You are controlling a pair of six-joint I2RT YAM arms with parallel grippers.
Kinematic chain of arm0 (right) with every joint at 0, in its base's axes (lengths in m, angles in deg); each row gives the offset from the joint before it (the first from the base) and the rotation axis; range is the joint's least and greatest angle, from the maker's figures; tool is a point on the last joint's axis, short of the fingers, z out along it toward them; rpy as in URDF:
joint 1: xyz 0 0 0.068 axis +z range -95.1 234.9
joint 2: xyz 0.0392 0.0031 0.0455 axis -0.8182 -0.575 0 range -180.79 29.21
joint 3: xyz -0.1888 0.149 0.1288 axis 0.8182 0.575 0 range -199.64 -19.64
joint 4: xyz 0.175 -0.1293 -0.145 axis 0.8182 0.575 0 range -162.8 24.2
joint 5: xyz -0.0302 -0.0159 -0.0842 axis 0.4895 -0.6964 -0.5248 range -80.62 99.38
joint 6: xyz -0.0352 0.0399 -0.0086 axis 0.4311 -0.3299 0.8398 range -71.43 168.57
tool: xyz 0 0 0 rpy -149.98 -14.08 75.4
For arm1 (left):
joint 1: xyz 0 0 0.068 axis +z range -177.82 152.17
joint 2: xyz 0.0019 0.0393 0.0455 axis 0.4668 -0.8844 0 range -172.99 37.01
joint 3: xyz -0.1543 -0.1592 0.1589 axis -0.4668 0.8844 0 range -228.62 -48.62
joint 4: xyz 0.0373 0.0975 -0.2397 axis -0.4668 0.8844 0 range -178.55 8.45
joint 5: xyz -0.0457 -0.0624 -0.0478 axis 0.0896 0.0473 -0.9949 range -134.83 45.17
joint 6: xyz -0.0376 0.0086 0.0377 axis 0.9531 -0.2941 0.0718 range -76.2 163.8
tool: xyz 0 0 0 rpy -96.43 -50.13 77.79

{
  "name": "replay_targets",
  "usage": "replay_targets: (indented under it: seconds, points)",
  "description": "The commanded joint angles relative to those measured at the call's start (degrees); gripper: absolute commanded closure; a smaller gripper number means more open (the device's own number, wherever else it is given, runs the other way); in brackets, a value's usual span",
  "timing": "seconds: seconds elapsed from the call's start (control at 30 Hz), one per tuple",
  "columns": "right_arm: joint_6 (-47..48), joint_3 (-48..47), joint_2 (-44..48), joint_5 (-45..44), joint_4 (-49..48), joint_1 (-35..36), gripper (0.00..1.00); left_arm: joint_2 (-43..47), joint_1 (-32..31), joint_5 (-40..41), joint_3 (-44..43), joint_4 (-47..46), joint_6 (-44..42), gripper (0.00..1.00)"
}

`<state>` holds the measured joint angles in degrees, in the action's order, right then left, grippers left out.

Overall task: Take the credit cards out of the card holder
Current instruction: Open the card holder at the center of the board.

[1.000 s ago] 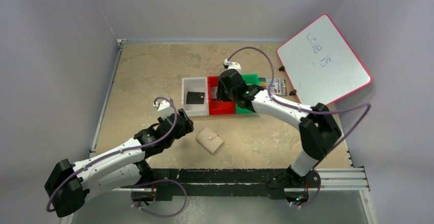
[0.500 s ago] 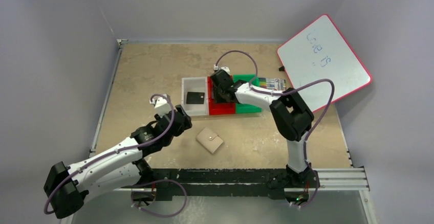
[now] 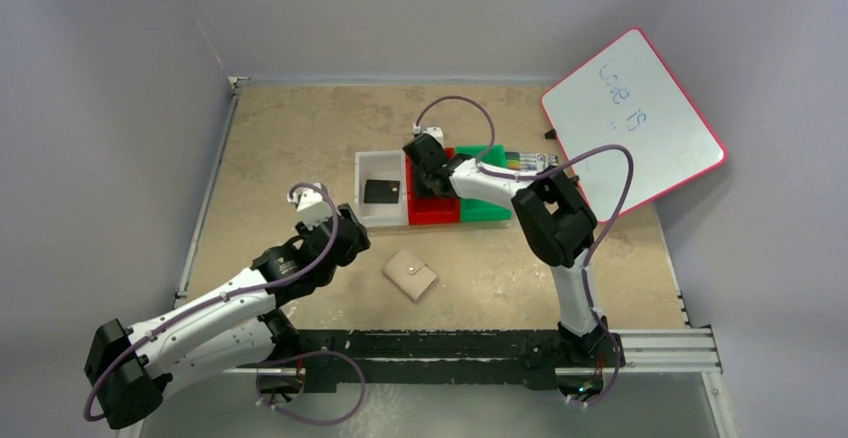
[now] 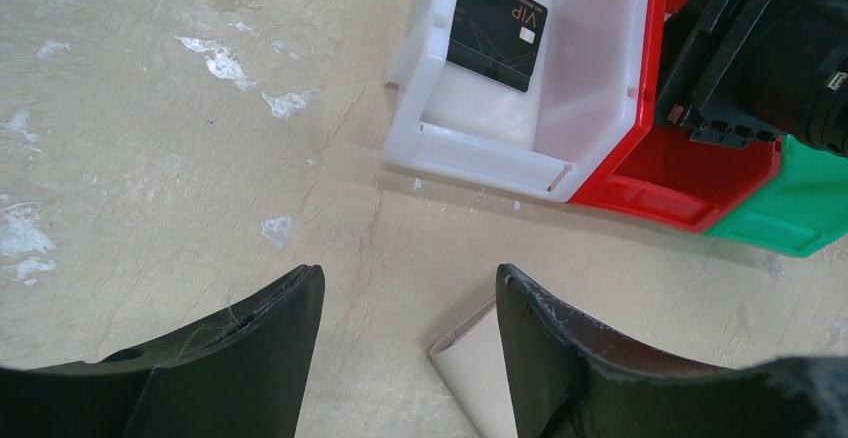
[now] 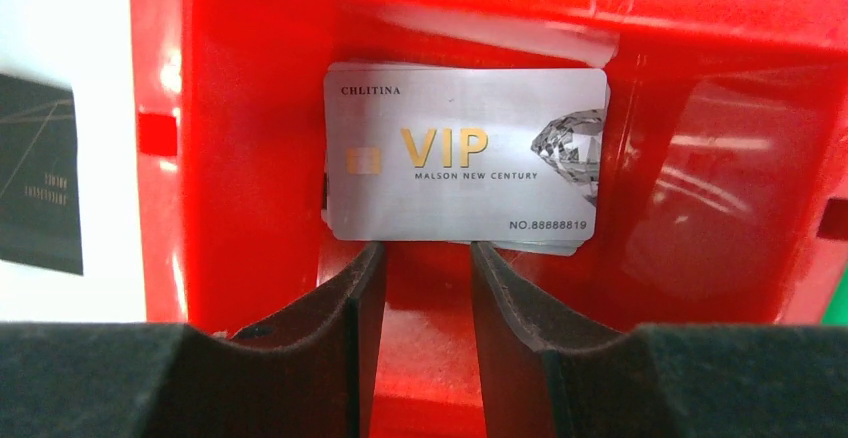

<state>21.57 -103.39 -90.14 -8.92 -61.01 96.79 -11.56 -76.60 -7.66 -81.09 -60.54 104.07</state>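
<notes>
The tan card holder (image 3: 410, 275) lies closed on the table, snap tab up; one corner (image 4: 482, 363) shows by my left gripper's right finger. My left gripper (image 3: 352, 242) (image 4: 408, 283) is open and empty, hovering just left of the holder. A black VIP card (image 3: 381, 191) (image 4: 497, 26) lies in the white bin (image 3: 364, 166). My right gripper (image 3: 424, 162) (image 5: 428, 258) is down in the red bin (image 5: 250, 158), jaws a little apart with nothing between them. A silver VIP card (image 5: 465, 153) lies on another card just beyond its fingertips.
A green bin (image 3: 487, 210) sits right of the red bin (image 3: 432, 214). A striped marker pack (image 3: 534, 164) lies right of it. A red-framed whiteboard (image 3: 632, 118) leans at the back right. The right arm's elbow (image 3: 548, 220) stands over the table's right side.
My right gripper has moved down into the red bin while its elbow folded in toward the centre. My left gripper has drifted slightly left, away from the card holder.
</notes>
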Motion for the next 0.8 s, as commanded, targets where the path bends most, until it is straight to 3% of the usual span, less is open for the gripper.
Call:
replay_targets:
  seconds: [0.0,0.37,0.63,0.77]
  points:
    - [-1.1,-2.2,-0.9,-4.4,-0.8,-1.2,0.60,0.4,0.0,2.3,-3.0,0.4,-1.0,0.36]
    - [-3.7,-3.3,1.4,0.9,-1.7,-2.3,0.58,-0.8,0.0,1.5,-2.9,-0.5,-0.7,0.37]
    - [-0.6,7.9,17.8,7.0,-6.4,-2.2,0.52,-0.1,0.0,0.5,-1.3,-2.2,0.0,0.35]
    - [-0.5,18.6,27.7,13.1,-11.8,-1.2,0.40,0.3,0.0,-0.9,0.7,-3.5,1.9,0.32]
